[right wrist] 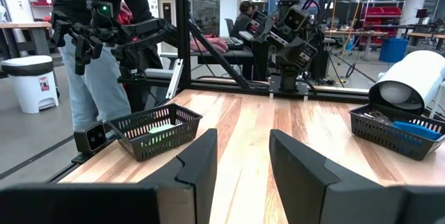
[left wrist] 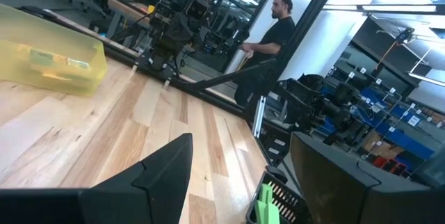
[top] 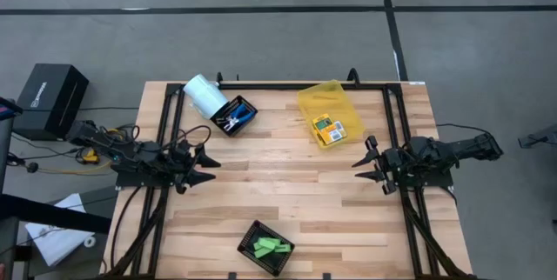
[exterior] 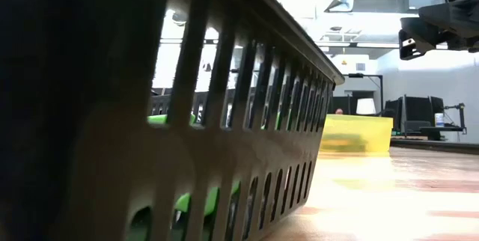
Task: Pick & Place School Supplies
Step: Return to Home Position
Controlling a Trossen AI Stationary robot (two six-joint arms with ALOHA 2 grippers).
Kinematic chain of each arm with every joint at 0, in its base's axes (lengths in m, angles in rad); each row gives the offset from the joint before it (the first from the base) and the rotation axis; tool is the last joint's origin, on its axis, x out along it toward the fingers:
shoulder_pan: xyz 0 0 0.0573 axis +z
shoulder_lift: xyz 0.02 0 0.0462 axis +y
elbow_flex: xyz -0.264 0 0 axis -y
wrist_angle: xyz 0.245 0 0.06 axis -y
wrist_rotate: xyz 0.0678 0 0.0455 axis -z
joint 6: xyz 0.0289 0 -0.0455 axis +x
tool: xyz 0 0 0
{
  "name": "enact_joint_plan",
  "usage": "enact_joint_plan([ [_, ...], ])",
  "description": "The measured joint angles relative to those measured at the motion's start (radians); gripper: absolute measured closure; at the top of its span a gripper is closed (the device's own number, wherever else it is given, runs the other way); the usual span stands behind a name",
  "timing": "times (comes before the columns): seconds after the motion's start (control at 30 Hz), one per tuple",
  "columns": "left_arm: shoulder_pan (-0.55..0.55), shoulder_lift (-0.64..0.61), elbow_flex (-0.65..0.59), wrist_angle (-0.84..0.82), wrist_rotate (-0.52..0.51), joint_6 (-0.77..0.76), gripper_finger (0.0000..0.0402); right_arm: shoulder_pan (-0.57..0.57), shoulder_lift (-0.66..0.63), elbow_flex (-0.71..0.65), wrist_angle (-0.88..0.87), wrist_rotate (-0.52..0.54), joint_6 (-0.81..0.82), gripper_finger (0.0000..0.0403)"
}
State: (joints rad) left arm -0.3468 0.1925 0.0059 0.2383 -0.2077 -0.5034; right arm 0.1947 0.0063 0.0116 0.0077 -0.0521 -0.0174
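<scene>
Yellow-orange packs [top: 327, 130] lie in the yellow translucent bin [top: 329, 106] at the far right, which also shows in the left wrist view [left wrist: 49, 60]. Blue-handled scissors [top: 233, 116] lie in a black tray [top: 244, 106] at the far left. Light-green pieces [top: 270, 247] fill a black basket [top: 254, 233] at the near edge. My left gripper [top: 207, 163] hovers open at the table's left side, pointing level across the table. My right gripper [top: 365, 163] hovers open at the right side, facing it. In both wrist views, the left [left wrist: 240, 144] and the right [right wrist: 243, 135], nothing is between the fingers.
A pale white cylinder [top: 204, 95] lies beside the scissors tray at the far left. The green-piece basket [exterior: 224, 159] stands right in front of the low camera. The bare wooden middle of the table [top: 287, 176] lies between the grippers. A person [right wrist: 90, 43] stands beyond the table's near edge.
</scene>
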Motion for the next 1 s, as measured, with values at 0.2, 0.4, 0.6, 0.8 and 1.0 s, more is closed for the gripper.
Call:
enact_joint_plan([
  [0.2, 0.000, 0.000, 0.000, 0.005, 0.000, 0.000, 0.0165, 0.000, 0.000, 0.000, 0.000, 0.000, 0.000, 0.0279],
  [0.4, 0.000, 0.000, 0.000, 0.009, 0.000, 0.000, 0.0165, 0.000, 0.000, 0.000, 0.000, 0.000, 0.000, 0.0280],
  [0.6, 0.000, 0.000, 0.000, 0.011, 0.000, 0.000, 0.0165, 0.000, 0.000, 0.000, 0.000, 0.000, 0.000, 0.0279],
  [0.8, 0.000, 0.000, 0.000, 0.012, 0.000, 0.000, 0.0165, 0.000, 0.000, 0.000, 0.000, 0.000, 0.000, 0.0280],
  [1.0, 0.000, 0.000, 0.000, 0.013, 0.000, 0.000, 0.0165, 0.000, 0.000, 0.000, 0.000, 0.000, 0.000, 0.0280],
])
